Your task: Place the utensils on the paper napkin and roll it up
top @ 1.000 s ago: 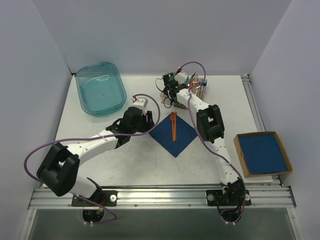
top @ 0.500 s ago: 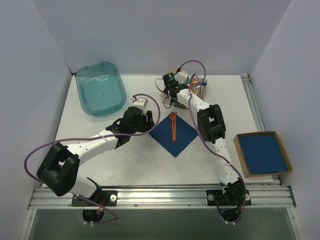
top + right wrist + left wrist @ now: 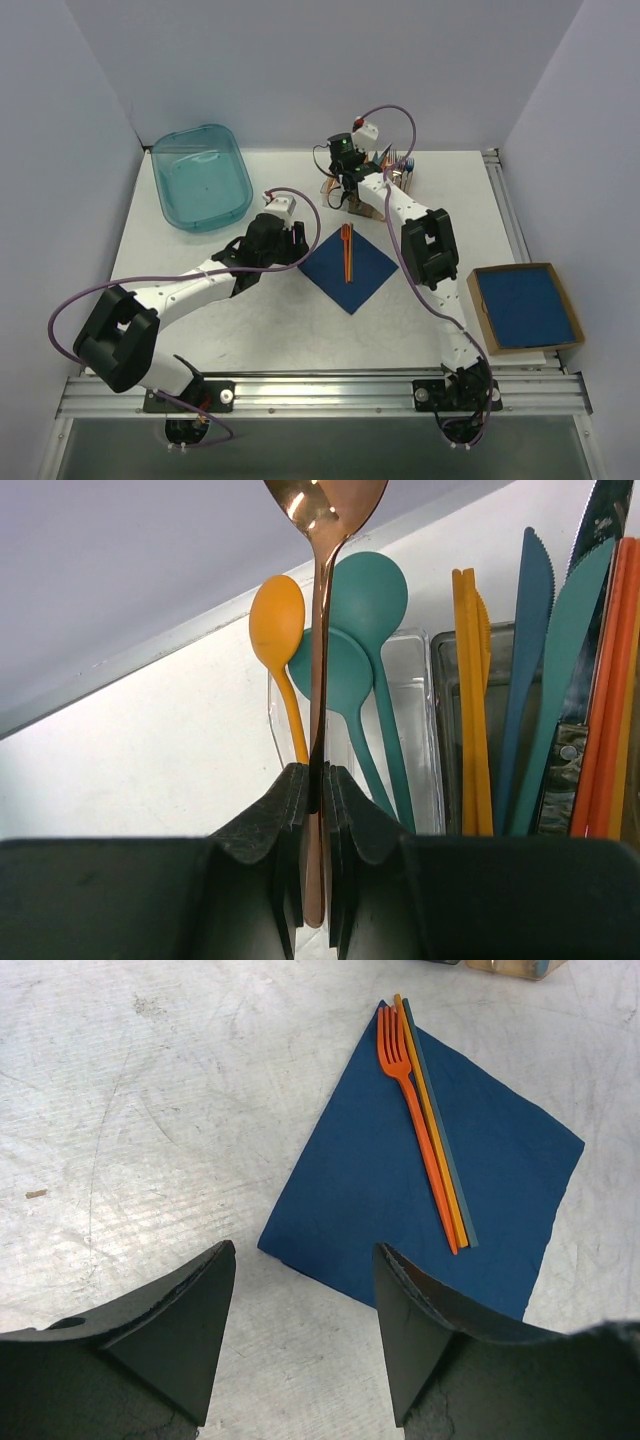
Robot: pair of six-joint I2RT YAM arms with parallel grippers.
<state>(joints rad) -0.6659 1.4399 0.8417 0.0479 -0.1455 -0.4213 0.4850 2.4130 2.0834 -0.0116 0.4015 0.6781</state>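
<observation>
The dark blue paper napkin [image 3: 347,264] lies flat mid-table, one corner toward me; it also shows in the left wrist view [image 3: 400,1190]. An orange fork [image 3: 412,1100] and a slim orange piece [image 3: 437,1135] lie side by side on it, seen from above as two thin lines [image 3: 346,251]. My left gripper [image 3: 305,1295] is open and empty, just off the napkin's left corner [image 3: 300,242]. My right gripper [image 3: 320,780] is shut on the handle of a shiny copper spoon [image 3: 322,600], bowl up, held by the cutlery holder at the back [image 3: 346,172].
The clear cutlery holder [image 3: 400,170] holds teal spoons [image 3: 368,605], a yellow-orange spoon [image 3: 278,615] and blue and teal knives [image 3: 545,640]. A teal bin [image 3: 200,176] stands back left. A cardboard box of blue napkins [image 3: 525,306] sits at the right.
My right wrist has swung up and tilted at the holder with the spoon in its grip. The left arm, napkin and cutlery on it have not moved.
</observation>
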